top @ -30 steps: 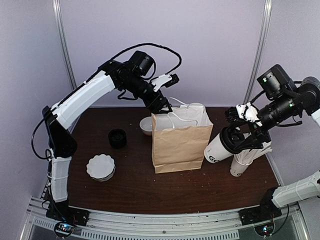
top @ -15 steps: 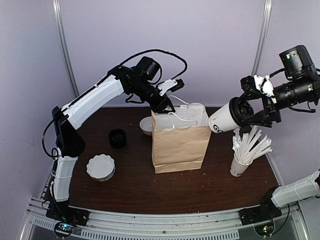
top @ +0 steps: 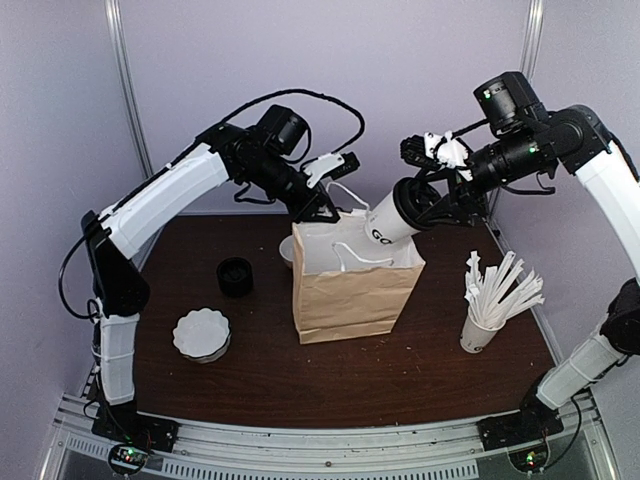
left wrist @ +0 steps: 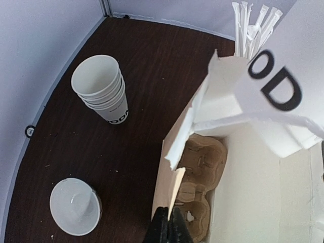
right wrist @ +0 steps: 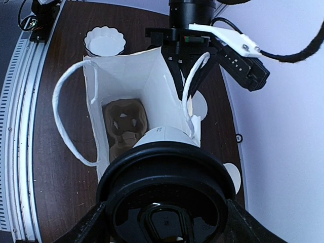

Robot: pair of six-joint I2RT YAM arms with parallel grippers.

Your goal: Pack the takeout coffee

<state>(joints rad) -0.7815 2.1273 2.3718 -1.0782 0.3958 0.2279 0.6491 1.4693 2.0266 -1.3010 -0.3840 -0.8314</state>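
Two grippers work at one bag. The left gripper [left wrist: 167, 225], wide open a second ago, has closed fully and now pinches the edge of the paper bag [top: 345, 290], holding its mouth spread. The right gripper [top: 425, 200] stands with its fingers wide around the top of the takeout coffee [top: 385, 228], gripping it by the black lid [right wrist: 164, 202]. Over the same second the right arm has carried the cup from above the table's right side, up and across, so that its tilted base is now at the bag's opening; whether it touches the rim cannot be told. With the bag steadied and the cup aligned, the insertion step is judged ready to begin; the cup is not yet seated. Inside the bag, a brown moulded cup carrier [right wrist: 124, 121] lies on the bottom with its wells vacant. Outside it, on the table [top: 260, 380], stand a stack of cups [left wrist: 101, 91] and, well to the right, a cup of wrapped sticks [top: 490, 300].
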